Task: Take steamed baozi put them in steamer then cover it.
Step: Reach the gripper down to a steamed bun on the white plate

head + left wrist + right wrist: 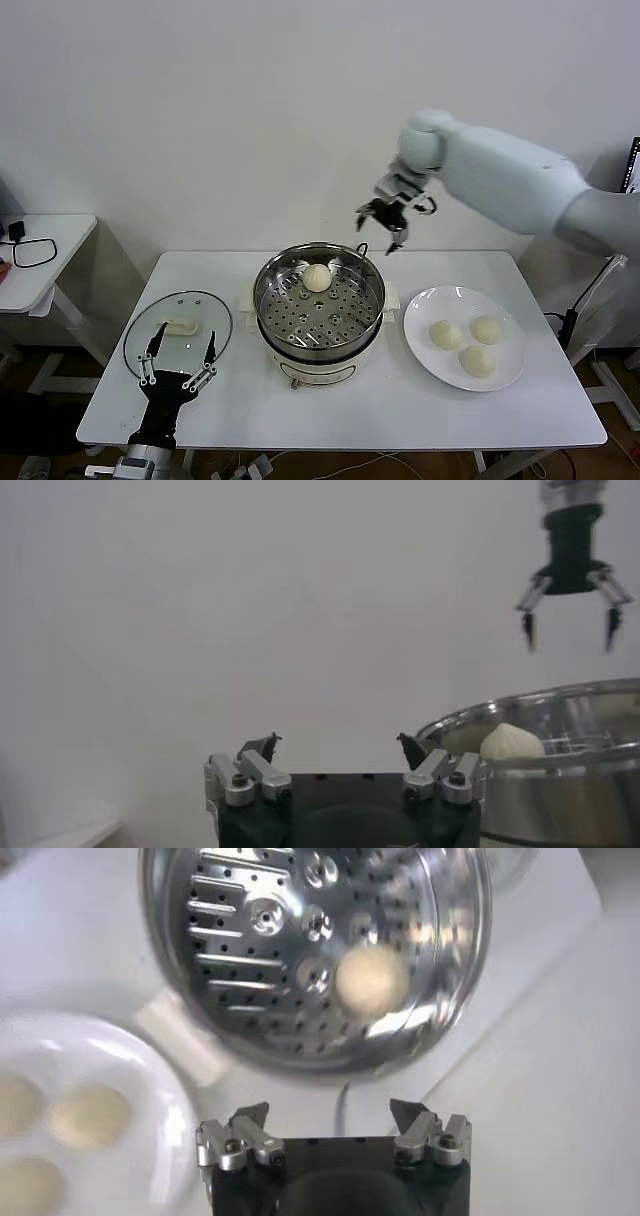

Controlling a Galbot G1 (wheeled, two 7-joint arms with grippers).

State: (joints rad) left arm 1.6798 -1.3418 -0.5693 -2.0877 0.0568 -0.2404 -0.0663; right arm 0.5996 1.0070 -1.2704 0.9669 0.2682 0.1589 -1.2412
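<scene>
One steamed baozi (317,277) lies on the perforated tray at the far side of the steamer (276,270), a steel pot on a white base mid-table; it also shows as baozi (372,979) and baozi (511,742). Three more baozi (445,334) rest on the white plate (420,345) to the right. My right gripper (379,230) hangs open and empty in the air above the steamer's far right rim. The cover (150,320), a glass lid with a white handle, lies flat to the left. My left gripper (178,358) is open and empty at the near left, by the lid.
A white side table (60,235) with a black cable stands far left. A white wall rises close behind the table. The steamer's cord (342,1110) runs across the tabletop behind the pot.
</scene>
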